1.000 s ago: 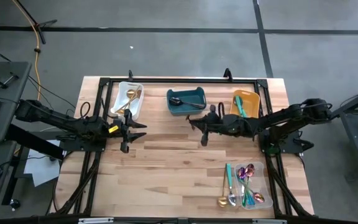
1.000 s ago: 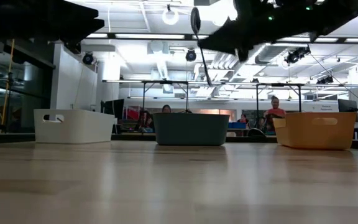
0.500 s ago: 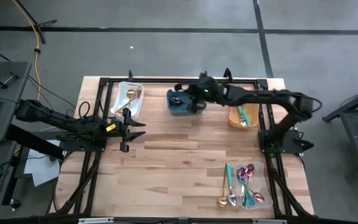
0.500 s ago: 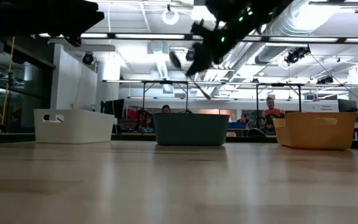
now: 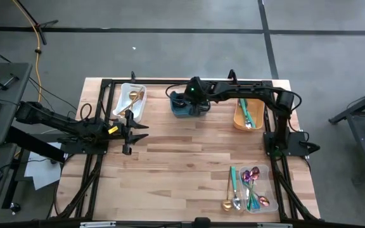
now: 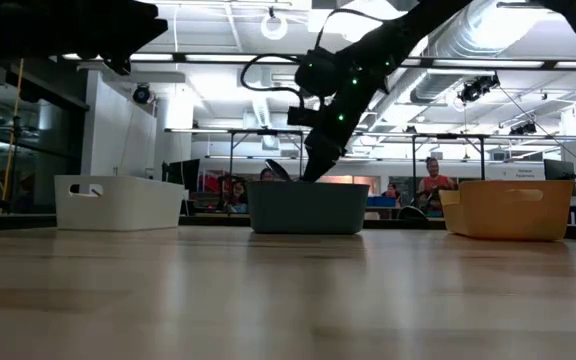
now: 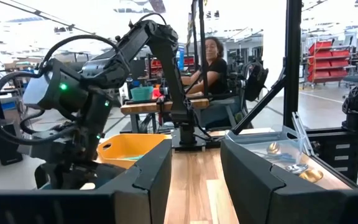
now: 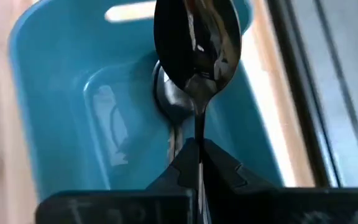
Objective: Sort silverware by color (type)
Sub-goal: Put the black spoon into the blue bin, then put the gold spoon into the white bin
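Right gripper (image 8: 199,163): reaches over the teal bin (image 5: 200,99) at the far middle of the table, jaws clenched on the handle of a black spoon (image 8: 197,43), bowl pointing up and to the side above the bin's rim.
Teal bin contents: a second black spoon (image 8: 173,102) lies on the bin floor, just beneath the held one.
Left gripper (image 5: 134,131): waits at the left side of the table, just near of the white bin (image 5: 125,106); jaws released, nothing between them.
White bin: far left, holds gold spoons (image 5: 134,98).
Orange bin (image 5: 240,115): far right, holds teal-handled utensils (image 5: 246,110).
Clear bin (image 5: 264,185): near right, holds mixed silverware (image 5: 252,189), purple, silver and teal-handled; a teal-handled piece (image 5: 232,179) and a gold spoon (image 5: 226,201) lie on the table (image 5: 182,171) just left of it.
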Robot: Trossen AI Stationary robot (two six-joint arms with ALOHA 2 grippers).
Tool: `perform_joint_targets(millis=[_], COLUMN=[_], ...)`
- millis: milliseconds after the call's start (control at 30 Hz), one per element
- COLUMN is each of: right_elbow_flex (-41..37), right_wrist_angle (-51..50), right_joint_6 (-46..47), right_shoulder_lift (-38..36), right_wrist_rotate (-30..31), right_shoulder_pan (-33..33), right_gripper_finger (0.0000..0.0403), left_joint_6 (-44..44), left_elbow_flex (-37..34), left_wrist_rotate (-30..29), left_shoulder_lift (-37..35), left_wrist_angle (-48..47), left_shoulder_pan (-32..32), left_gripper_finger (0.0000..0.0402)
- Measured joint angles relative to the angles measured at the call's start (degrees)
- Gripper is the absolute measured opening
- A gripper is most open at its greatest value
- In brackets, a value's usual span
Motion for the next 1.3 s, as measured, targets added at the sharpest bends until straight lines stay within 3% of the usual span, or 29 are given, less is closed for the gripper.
perform_joint_targets(millis=[267, 533, 867, 1100, 1300], right_elbow_flex=[0.33, 0.33, 4.52, 8.57, 2.89], right_wrist_angle=[-4.59, -4.81, -10.74, -28.01, -33.52], right_joint_6=[0.5, 1.9, 5.5, 15.76, 31.97], right_shoulder_lift=[0.17, 0.17, -1.83, -9.93, -17.25], right_wrist_rotate=[-1.18, -1.25, 0.29, -10.75, -19.34], right_shoulder_pan=[-0.02, 0.13, 0.64, 4.74, 19.04], right_gripper_finger=[0.0002, 0.004, 0.0156, 0.0205, 0.0206], left_joint_6=[-0.55, -0.6, -0.56, -0.58, -1.74], left_elbow_flex=[0.0, 0.0, 0.0, 0.0, 0.0], left_wrist_rotate=[0.0, 0.0, 0.0, 0.0, 0.0], left_shoulder_lift=[0.0, 0.0, 0.0, 0.0, 0.0], left_wrist_angle=[-0.03, -0.06, -0.53, -0.51, -0.55], left_shoulder_pan=[0.0, 0.0, -0.01, -0.02, -0.02], left_gripper_finger=[0.0131, 0.0131, 0.0131, 0.0131, 0.0131])
